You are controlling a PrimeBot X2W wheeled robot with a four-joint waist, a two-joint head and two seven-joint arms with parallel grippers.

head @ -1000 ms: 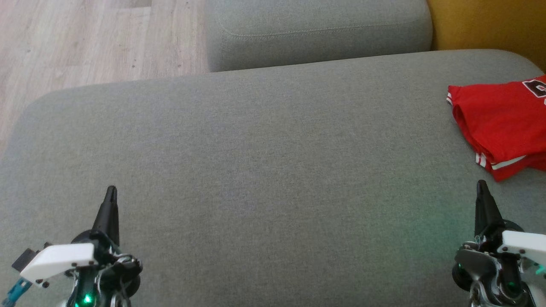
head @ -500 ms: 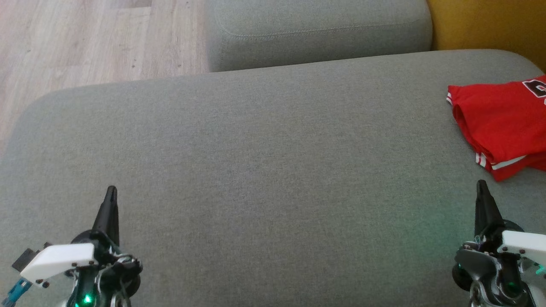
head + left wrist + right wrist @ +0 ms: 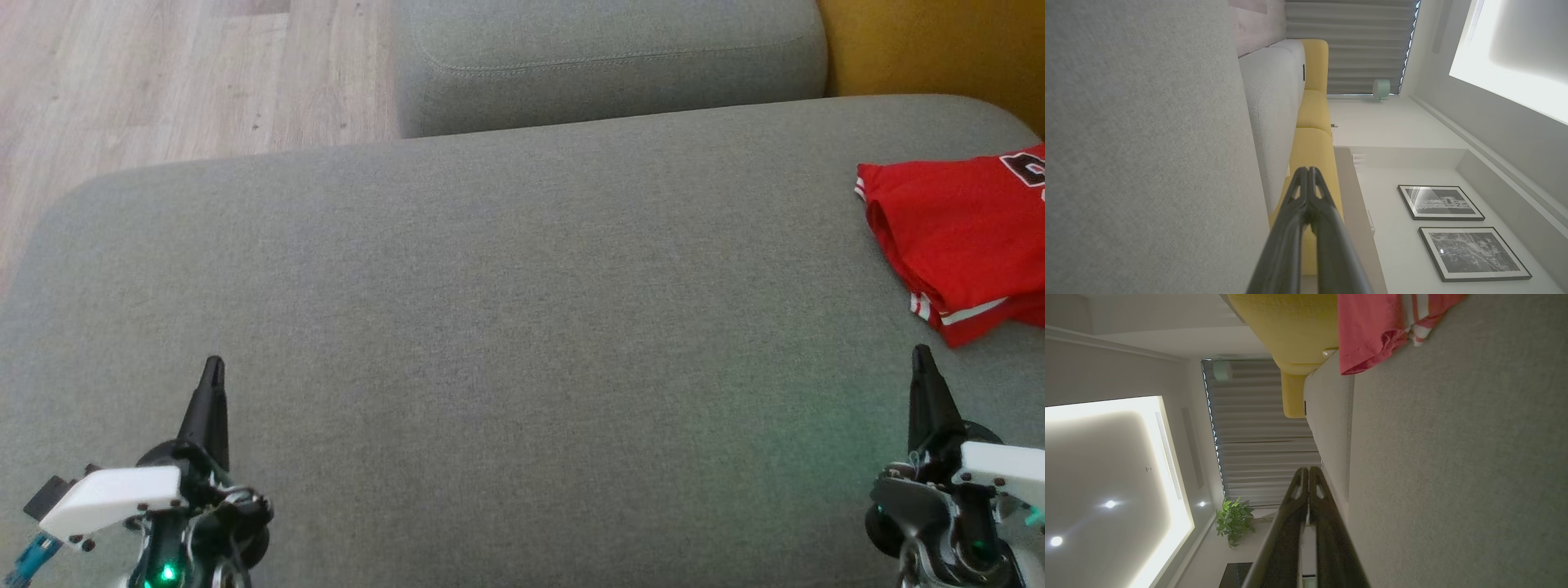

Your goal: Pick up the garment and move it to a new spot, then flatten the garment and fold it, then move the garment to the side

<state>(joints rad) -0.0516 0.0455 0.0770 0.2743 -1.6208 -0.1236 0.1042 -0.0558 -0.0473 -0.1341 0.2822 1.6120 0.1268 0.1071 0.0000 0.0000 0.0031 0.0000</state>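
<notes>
Nothing has stirred this past second; the left gripper (image 3: 212, 366) and right gripper (image 3: 921, 355) sit near, fingers pressed together, empty. The red garment (image 3: 963, 237) lies at the grey cushion's (image 3: 490, 286) right edge, apparently folded; the task looks finished.

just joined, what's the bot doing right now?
Nothing is being handled. The left hand and right hand are both shut and empty, over the near part of the grey sofa seat. The red shirt lies loosely folded at the seat's right side, just beyond the right hand, untouched.
</notes>
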